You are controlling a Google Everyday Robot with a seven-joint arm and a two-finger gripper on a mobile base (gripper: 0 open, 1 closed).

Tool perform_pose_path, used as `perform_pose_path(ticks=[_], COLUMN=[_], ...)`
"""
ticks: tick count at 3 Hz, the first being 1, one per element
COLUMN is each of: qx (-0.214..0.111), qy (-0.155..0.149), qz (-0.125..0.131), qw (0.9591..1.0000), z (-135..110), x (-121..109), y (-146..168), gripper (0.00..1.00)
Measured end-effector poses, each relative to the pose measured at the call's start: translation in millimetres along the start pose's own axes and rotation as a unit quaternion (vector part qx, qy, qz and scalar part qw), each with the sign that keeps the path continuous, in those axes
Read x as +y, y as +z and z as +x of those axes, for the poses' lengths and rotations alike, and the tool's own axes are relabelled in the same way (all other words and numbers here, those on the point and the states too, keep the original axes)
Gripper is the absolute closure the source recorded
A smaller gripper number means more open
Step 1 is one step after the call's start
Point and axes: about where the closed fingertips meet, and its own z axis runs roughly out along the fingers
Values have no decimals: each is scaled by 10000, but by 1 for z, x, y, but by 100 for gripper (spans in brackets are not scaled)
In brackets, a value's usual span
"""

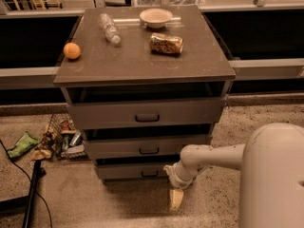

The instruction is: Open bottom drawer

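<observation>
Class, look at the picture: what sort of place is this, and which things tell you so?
Probably a robot test lab or office: a three-drawer cabinet on speckled floor, litter beside it, and the gripper low by the bottom drawer.

surface (137, 61): grey-brown cabinet top
far centre: bowl (156, 17)
far left: bottle (109, 28) lying
left: orange (71, 50)
right-centre: can (166, 43) lying
end effector (175, 198): low, floor level, right of the bottom drawer (128, 171)

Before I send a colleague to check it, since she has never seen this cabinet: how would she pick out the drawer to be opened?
Find the grey-brown cabinet with an orange, a bottle, a bowl and a can on top. Of its three stacked drawers, take the bottom drawer, next to the floor. It has the narrowest, shallowest front, with a small dark handle at its centre, and the gripper hangs just to its right, pointing down at the floor.
</observation>
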Motion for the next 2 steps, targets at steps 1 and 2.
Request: perform_pose_path(ticks=[1,2], qx=[-73,-73], qy=[105,105], qz=[0,0], qw=[9999,9999], z=[26,26], x=[-29,-29], y=[54,54], gripper=[0,0])
